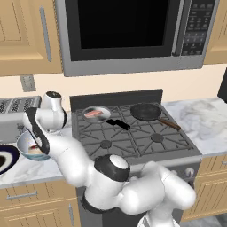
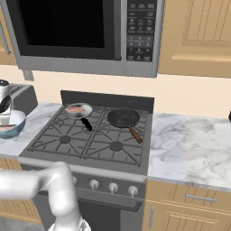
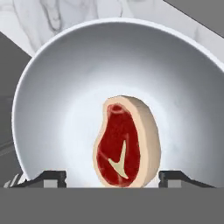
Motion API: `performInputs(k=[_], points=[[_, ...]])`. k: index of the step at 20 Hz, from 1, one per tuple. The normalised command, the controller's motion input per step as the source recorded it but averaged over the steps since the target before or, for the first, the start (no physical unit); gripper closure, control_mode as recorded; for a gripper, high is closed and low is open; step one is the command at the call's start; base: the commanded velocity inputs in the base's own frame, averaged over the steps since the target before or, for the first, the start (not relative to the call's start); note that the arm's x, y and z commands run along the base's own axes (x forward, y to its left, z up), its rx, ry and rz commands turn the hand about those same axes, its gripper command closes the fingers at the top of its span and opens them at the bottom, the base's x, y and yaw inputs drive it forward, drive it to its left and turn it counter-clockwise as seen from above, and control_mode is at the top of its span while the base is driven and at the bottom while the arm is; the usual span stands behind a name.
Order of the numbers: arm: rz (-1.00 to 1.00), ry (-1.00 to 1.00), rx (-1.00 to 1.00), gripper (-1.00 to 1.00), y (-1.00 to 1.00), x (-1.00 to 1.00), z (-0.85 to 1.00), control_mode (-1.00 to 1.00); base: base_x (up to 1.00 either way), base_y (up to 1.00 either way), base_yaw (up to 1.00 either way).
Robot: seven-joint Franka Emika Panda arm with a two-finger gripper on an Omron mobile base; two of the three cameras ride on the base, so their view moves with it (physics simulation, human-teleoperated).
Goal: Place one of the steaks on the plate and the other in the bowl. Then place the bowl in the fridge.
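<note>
The dark red steak [image 3: 127, 142] with its whitish fat rim lies inside the pale blue-white bowl [image 3: 52, 87]. My gripper [image 3: 114, 177] hangs just above the bowl, open, with one fingertip on either side of the steak and clear of it. The bowl [image 1: 27, 153] stands on the counter left of the stove, and the gripper [image 1: 40, 148] reaches down into it. The dark plate [image 1: 5, 160] lies at the left edge beside the bowl. The pale pink steak [image 1: 93, 114] rests in a small silver pan [image 1: 103, 110] on the stove's back left burner. The fridge is out of view.
A dark pan [image 1: 145, 111] with a brown handle sits on the back right burner. A toaster [image 1: 13, 116] stands behind the bowl against the wall. The microwave [image 1: 133, 31] hangs above the stove. Marble counter [image 2: 189, 140] stretches to the stove's right.
</note>
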Motion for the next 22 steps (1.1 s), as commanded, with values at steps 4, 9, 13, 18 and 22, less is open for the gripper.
performInputs(k=[4, 9, 13, 18, 22], points=[[0.00, -0.20, 0.00, -1.00, -0.01, -0.40, 0.00, -1.00, 0.00, 0.00, 0.00], [0.00, -0.24, 0.03, -1.00, -0.13, -0.51, 0.30, -1.00, 0.00, 0.00, 0.00], [0.00, -0.15, 0.02, -1.00, -0.33, -0.55, 0.20, -1.00, 0.00, 0.00, 0.00], [0.04, 0.00, 0.01, -1.00, -0.85, -0.22, 0.39, -1.00, 0.00, 0.00, 0.00], [0.10, 0.00, -0.01, -1.00, -0.94, -0.19, 0.24, -1.00, 0.00, 0.00, 0.00]])
